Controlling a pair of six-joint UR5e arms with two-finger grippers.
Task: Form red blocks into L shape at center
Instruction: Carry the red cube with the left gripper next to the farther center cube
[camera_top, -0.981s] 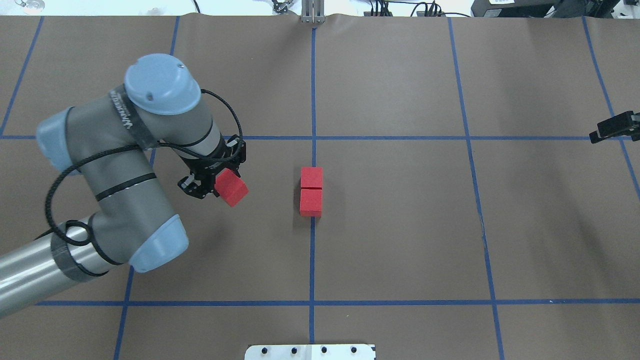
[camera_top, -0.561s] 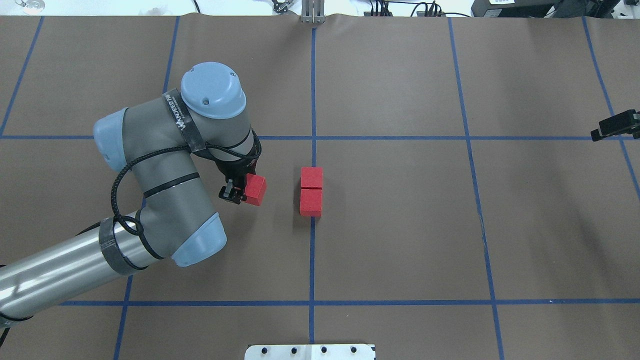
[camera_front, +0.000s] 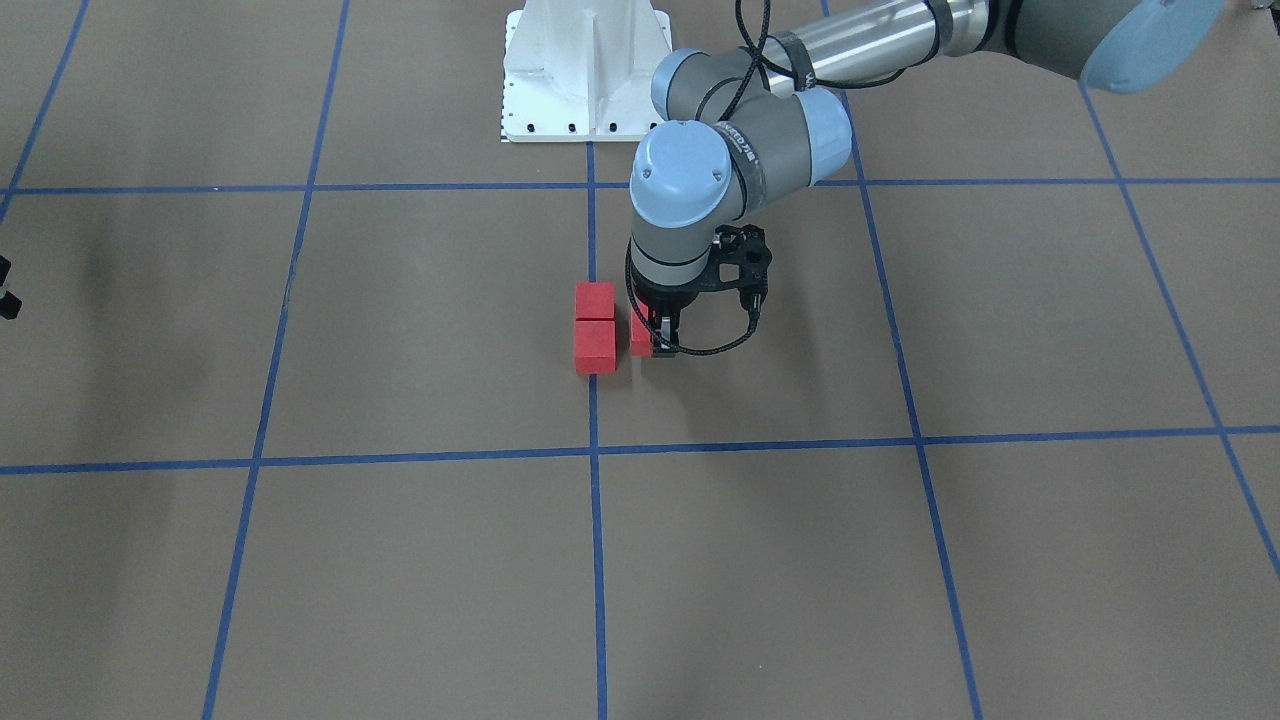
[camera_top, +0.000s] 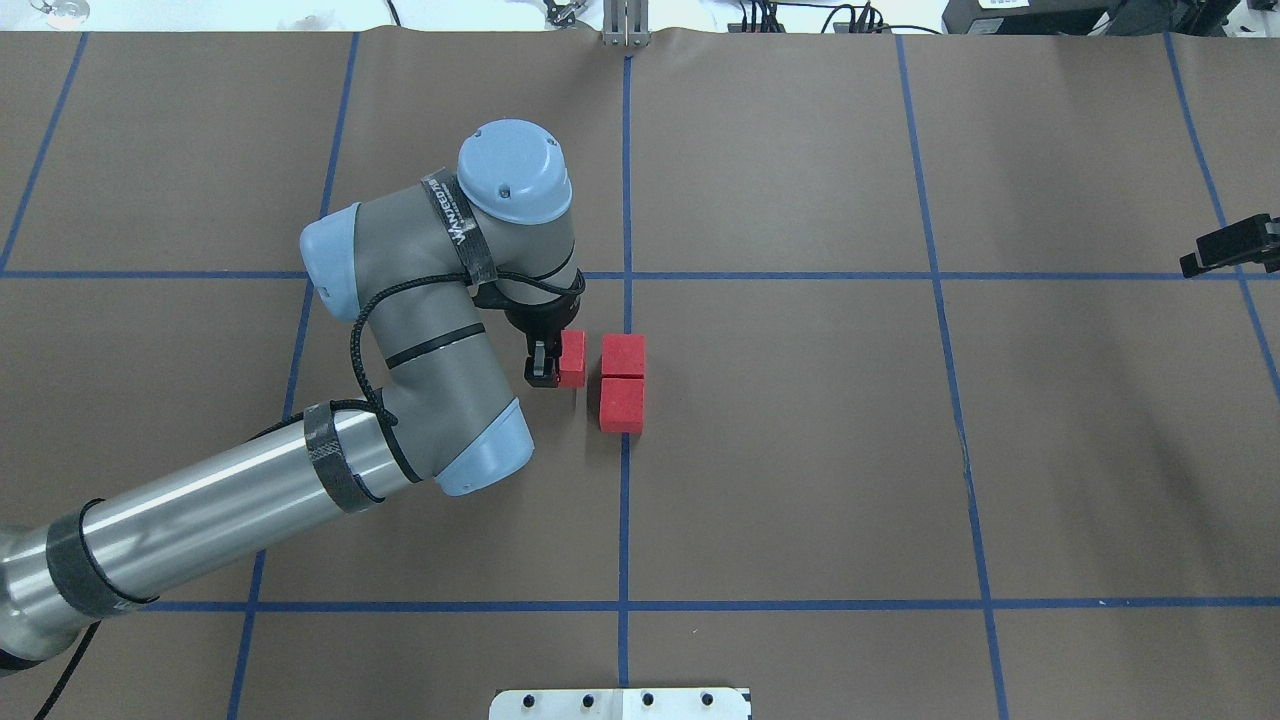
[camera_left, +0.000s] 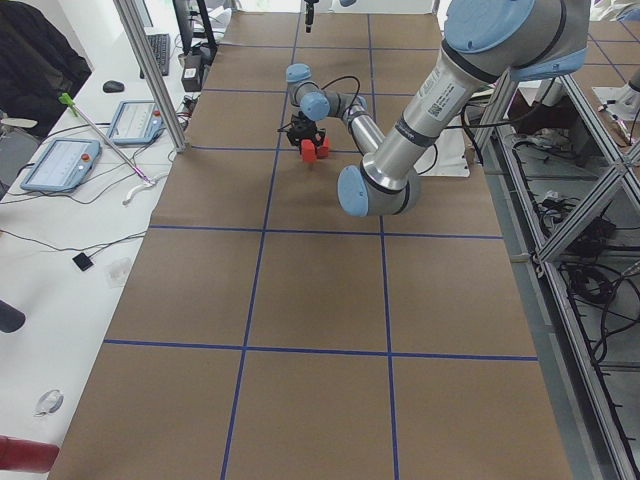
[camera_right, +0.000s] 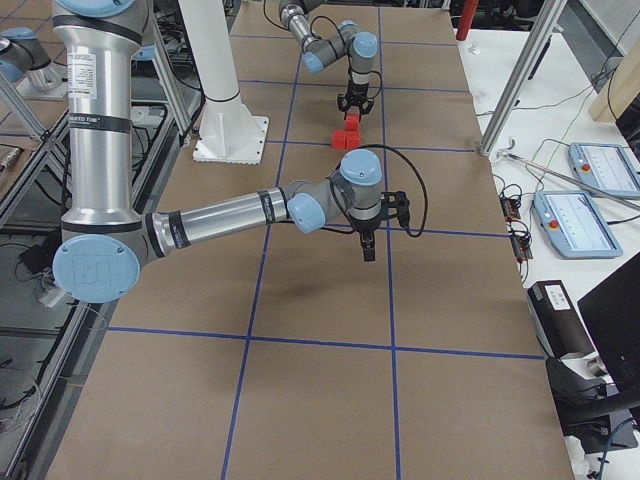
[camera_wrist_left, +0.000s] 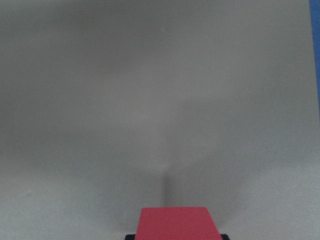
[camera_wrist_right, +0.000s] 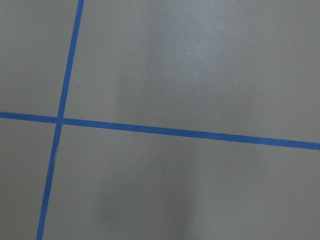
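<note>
Two red blocks (camera_top: 623, 355) (camera_top: 621, 405) lie touching in a row on the centre grid line; they also show in the front view (camera_front: 595, 300) (camera_front: 595, 347). My left gripper (camera_top: 560, 360) is shut on the third red block (camera_top: 572, 358), low over the table just left of the far block, with a small gap between them. The held block shows in the front view (camera_front: 640, 336) and at the bottom of the left wrist view (camera_wrist_left: 177, 223). My right gripper (camera_top: 1230, 248) hovers at the far right edge; I cannot tell whether it is open.
Blue tape lines (camera_top: 625, 500) divide the brown table cover into large squares. The white robot base plate (camera_front: 585, 70) sits at the near edge (camera_top: 620, 703). Desks with tablets (camera_left: 60, 165) flank the far side of the table.
My left arm has moved right with the red block, from well left of the pair to just beside the far block. The block now sits square to the pair.
</note>
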